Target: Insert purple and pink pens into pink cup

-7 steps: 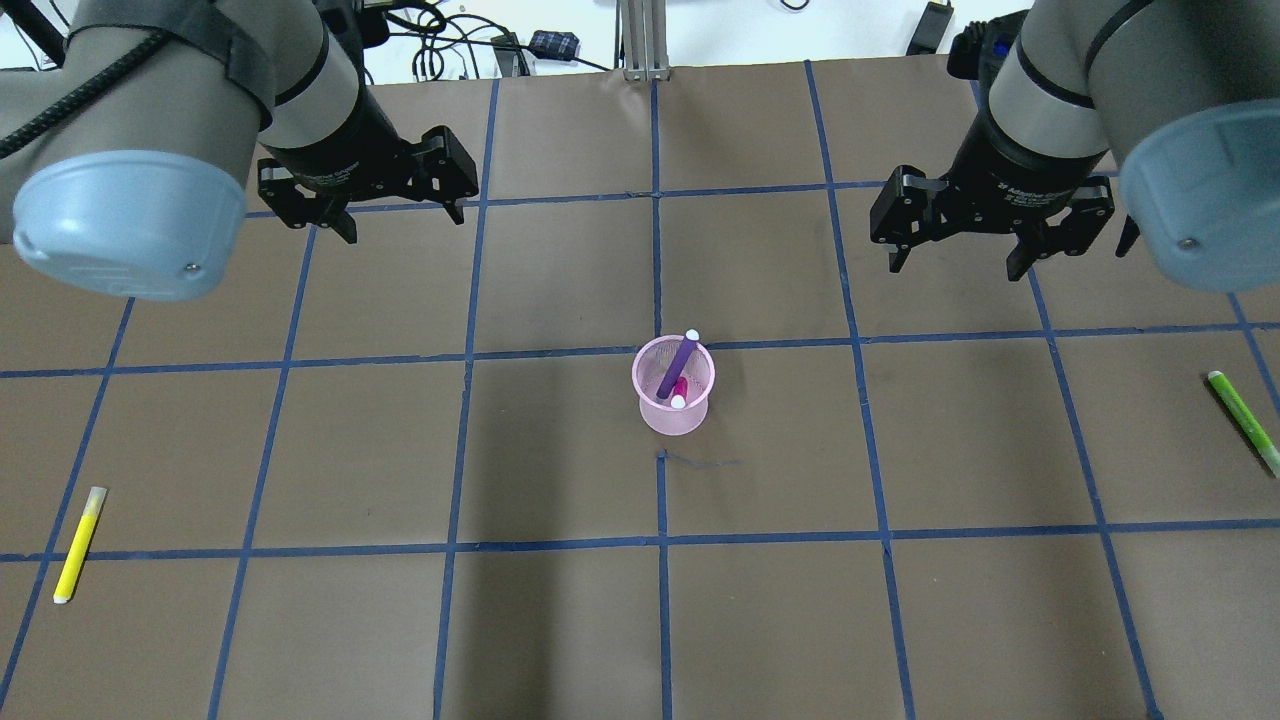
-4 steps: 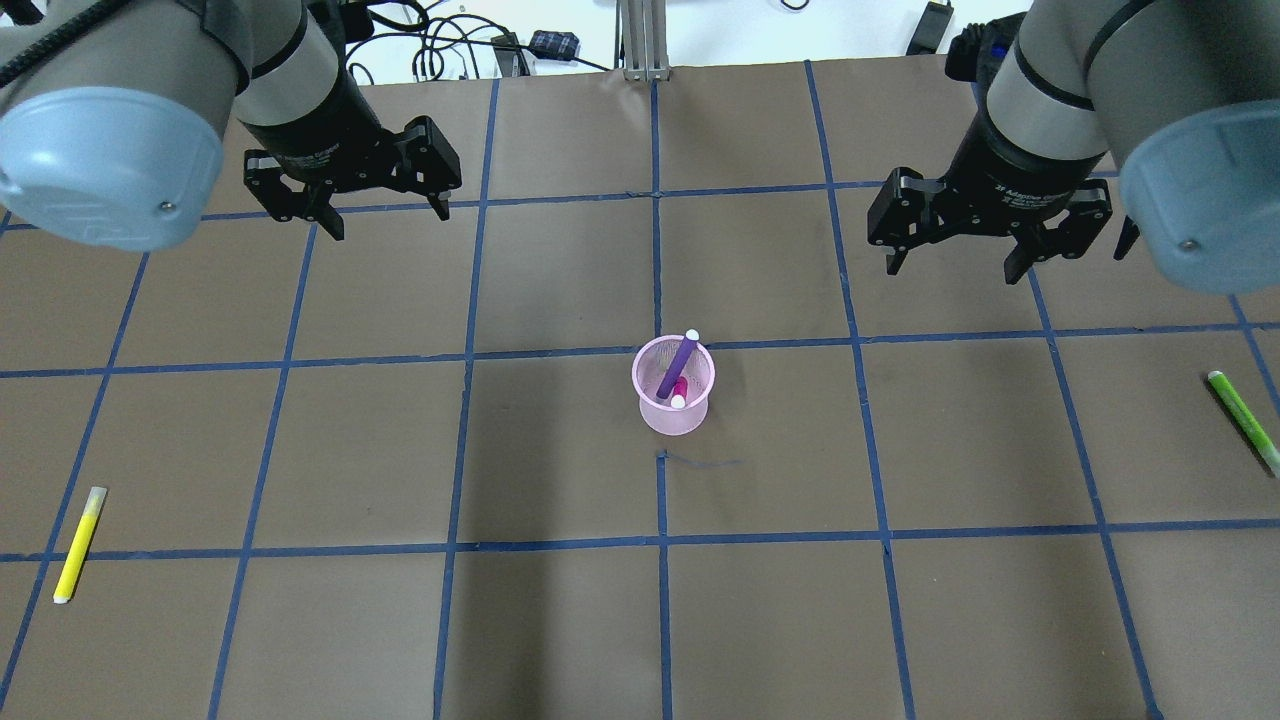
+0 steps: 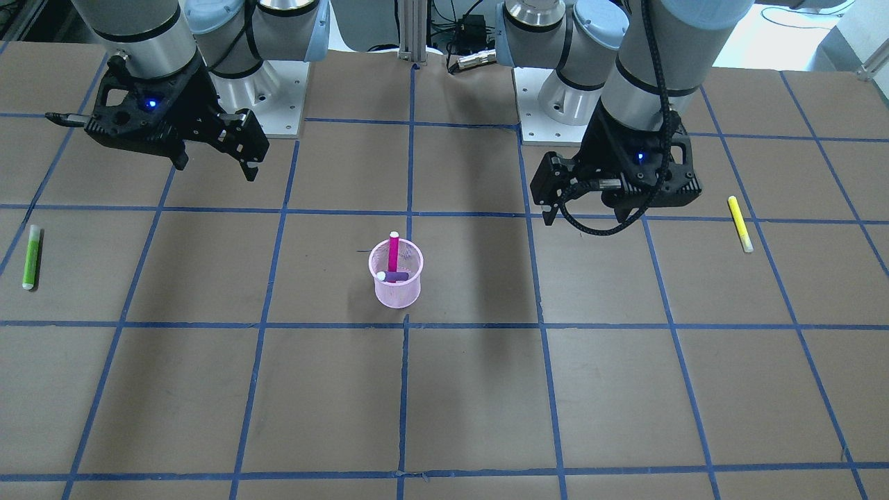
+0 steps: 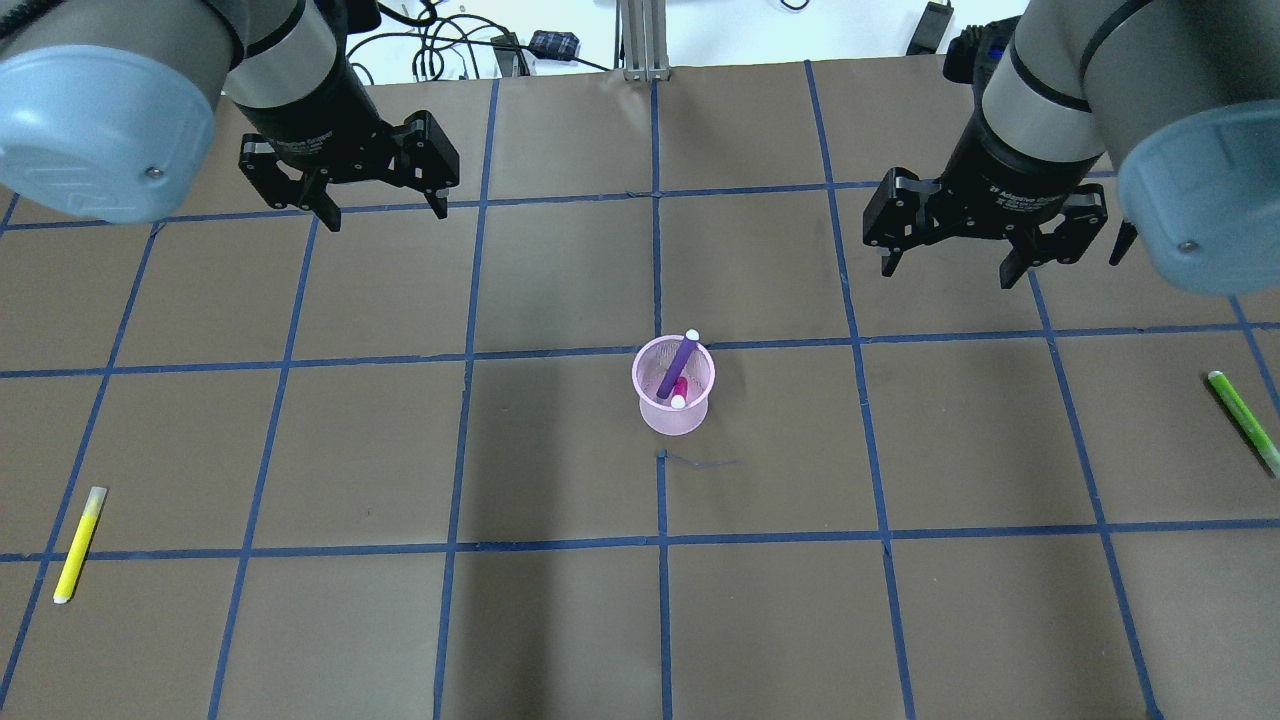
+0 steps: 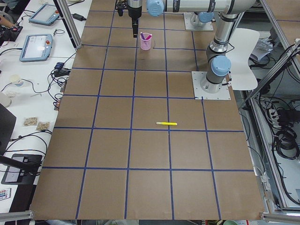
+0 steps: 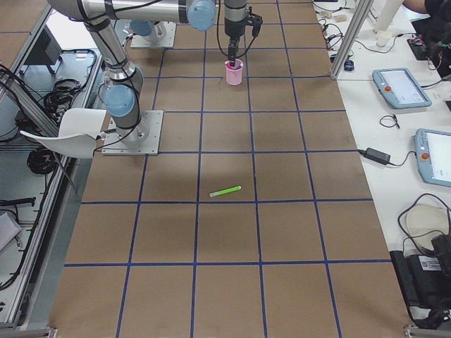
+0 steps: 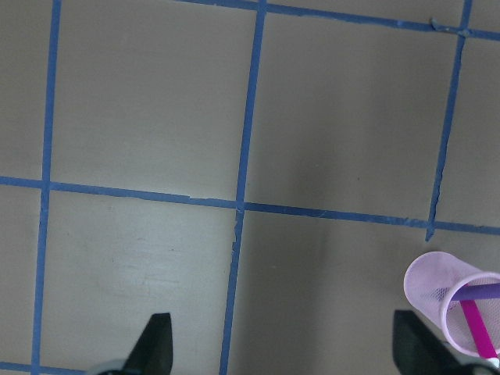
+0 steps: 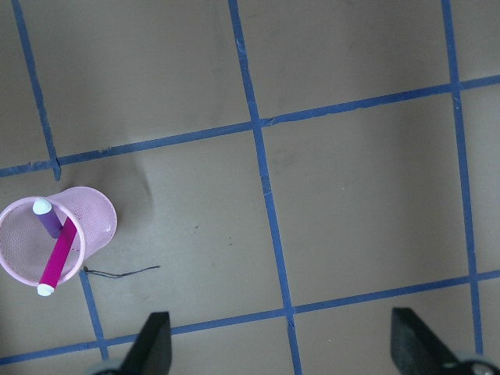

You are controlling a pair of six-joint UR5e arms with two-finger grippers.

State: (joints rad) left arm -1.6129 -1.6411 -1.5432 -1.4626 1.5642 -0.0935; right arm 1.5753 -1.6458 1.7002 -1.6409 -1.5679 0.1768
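The pink mesh cup (image 4: 673, 410) stands upright at the table's middle, also in the front view (image 3: 396, 288). The purple pen (image 4: 680, 362) and the pink pen (image 3: 393, 253) both stand inside it, leaning on the rim. The right wrist view shows cup (image 8: 94, 215) and both pens, the left wrist view shows the cup (image 7: 437, 285) at its right edge. My left gripper (image 4: 383, 208) is open and empty, high at the far left. My right gripper (image 4: 948, 265) is open and empty, high at the far right. Both are well away from the cup.
A yellow highlighter (image 4: 79, 543) lies near the table's left edge, at the right in the front view (image 3: 740, 223). A green highlighter (image 4: 1243, 420) lies near the right edge, at the left in the front view (image 3: 31, 256). Blue tape lines grid the brown table.
My left arm has shifted only a little. The right gripper has barely shifted. Cup and pens have not moved.
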